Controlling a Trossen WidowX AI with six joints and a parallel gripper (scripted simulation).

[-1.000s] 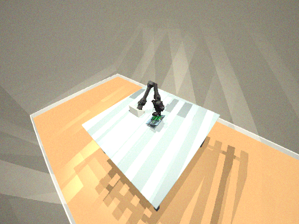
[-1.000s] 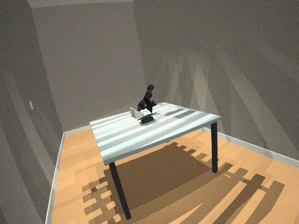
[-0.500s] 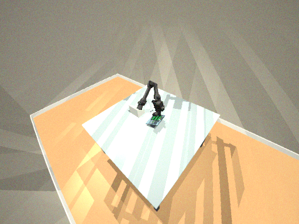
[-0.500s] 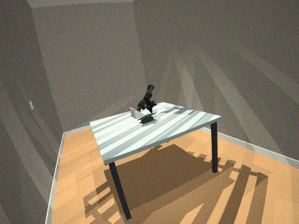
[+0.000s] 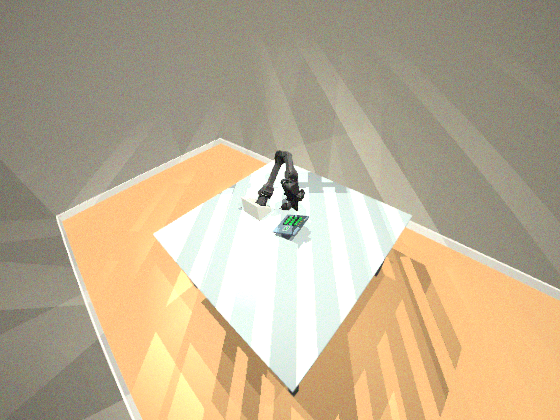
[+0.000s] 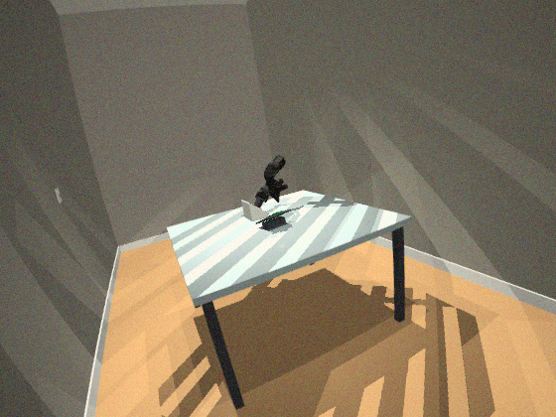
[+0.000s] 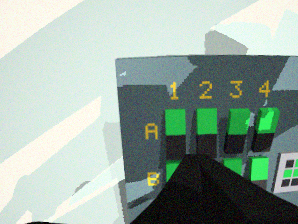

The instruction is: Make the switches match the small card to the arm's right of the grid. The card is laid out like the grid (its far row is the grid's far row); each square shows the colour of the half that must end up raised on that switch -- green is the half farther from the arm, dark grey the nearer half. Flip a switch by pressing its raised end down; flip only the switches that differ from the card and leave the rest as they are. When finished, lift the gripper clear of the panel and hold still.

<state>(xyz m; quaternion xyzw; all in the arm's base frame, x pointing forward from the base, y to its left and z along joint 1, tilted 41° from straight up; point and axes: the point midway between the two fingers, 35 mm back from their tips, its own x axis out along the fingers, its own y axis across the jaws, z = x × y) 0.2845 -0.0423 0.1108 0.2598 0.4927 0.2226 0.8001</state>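
On pale striped table [image 5: 240, 280], switch panel [image 7: 136, 106] lies just in front of arm [image 5: 280, 172]. Gripper [image 7: 193, 192] fingers together, nothing held, tip over row B approx. at cols 1–2. Row A switches [image 7: 176, 123] show green. Small card [image 7: 289, 175] at panel's right edge.

Pale striped table [image 6: 347, 233] on dark legs [image 6: 398, 278], orange wood floor [image 6: 472, 357], grey walls [image 6: 164, 99], white skirting [image 5: 75, 260], small white wedge [image 5: 255, 209] on the tabletop
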